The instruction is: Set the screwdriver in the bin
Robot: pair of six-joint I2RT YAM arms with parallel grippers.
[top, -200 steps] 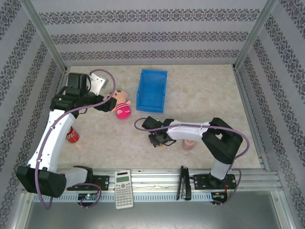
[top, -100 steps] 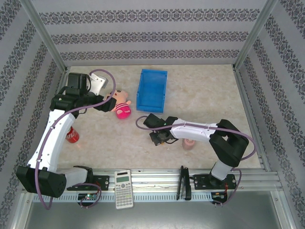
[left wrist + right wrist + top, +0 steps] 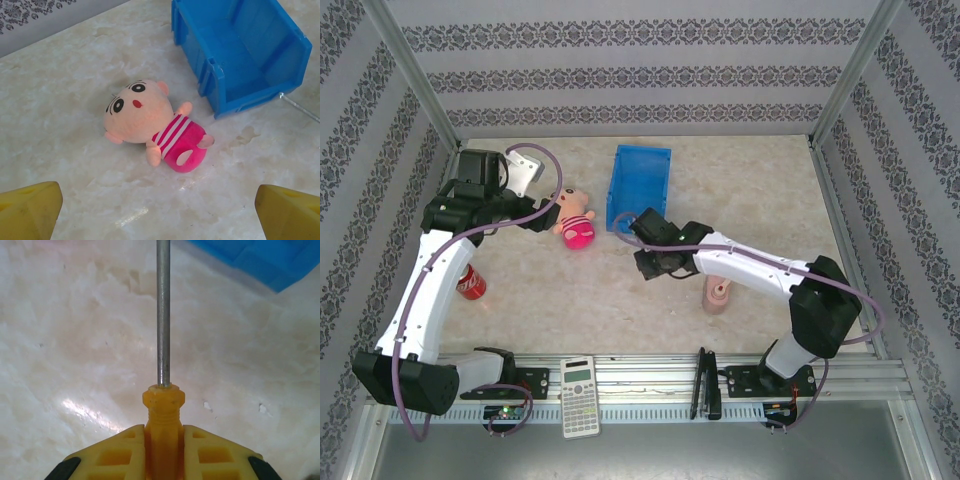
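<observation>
My right claw (image 3: pixel 164 442) is clamped on the orange handle of the screwdriver (image 3: pixel 163 330). Its thin shaft points at the blue bin (image 3: pixel 260 255) in the upper right of the wrist picture. I think I should carry it over the near wall, stop above the middle of the bin, then let go low. My left claw (image 3: pixel 160 215) is wide apart above the doll (image 3: pixel 150 125).
</observation>
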